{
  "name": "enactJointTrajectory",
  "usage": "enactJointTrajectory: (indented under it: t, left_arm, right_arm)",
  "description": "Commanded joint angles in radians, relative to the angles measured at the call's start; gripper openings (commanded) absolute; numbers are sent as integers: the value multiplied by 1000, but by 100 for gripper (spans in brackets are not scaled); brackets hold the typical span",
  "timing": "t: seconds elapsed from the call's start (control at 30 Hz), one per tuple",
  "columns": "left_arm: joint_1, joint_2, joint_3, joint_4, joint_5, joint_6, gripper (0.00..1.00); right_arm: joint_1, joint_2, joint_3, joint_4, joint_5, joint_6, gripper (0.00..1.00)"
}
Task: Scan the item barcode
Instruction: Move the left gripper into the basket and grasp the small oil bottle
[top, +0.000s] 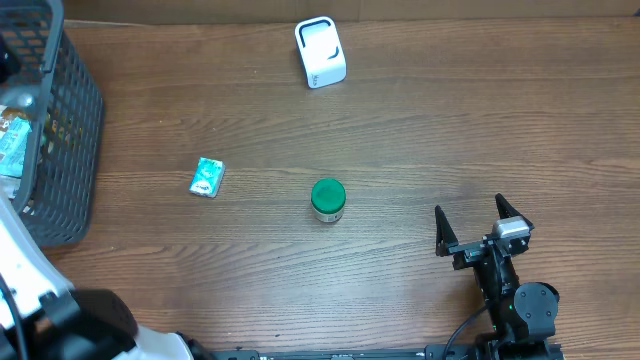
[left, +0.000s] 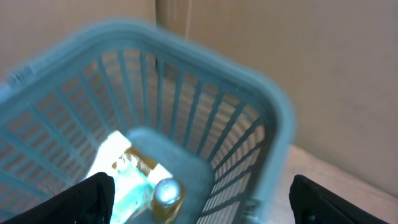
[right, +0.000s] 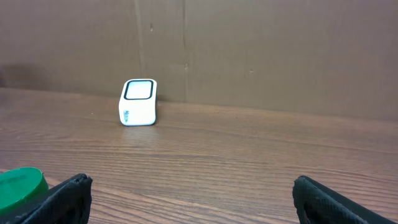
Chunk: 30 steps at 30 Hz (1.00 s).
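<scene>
Worktop seen from above, with both wrist views. The likeliest item to scan, a green-lidded jar, stands upright near the middle of the worktop, long axis vertical and lid up. No barcode shows, so which way its label faces cannot be told. The right tool, fingers wide apart and empty, sits towards the near right corner. The jar lies to its left and slightly farther out, well apart, and this arm is judged the nearer. The scanner stands by the far edge, almost straight beyond the jar, its framed window seemingly tipped up. The left tool, fingers likewise apart and holding nothing, hangs over the basket at the left edge. A teal packet lies flat between basket and jar.
</scene>
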Motion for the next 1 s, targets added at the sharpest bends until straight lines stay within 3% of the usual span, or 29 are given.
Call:
enactJointTrajectory:
  t: [0.0,0.1,0.43,0.77,0.97]
  left_arm:
    - [83,129,87,-15,255,-34,88]
    - [116,218,161,-59,323,-35,87]
    - [110,369,200,-114,291,114,86]
    - [78,446,199,-185,175,311,88]
    - [50,507,198,-199,124,320,86]
  right_arm:
    - [-6,-7,-10,4,5,-5,100]
    - [-6,-7,-10,4,5,-5,100]
    - [-6,-7,-10,4,5,-5,100]
    - [-6,-7,-10,4,5,-5,100]
    - [-6,-7,-10,4,5,-5,100]
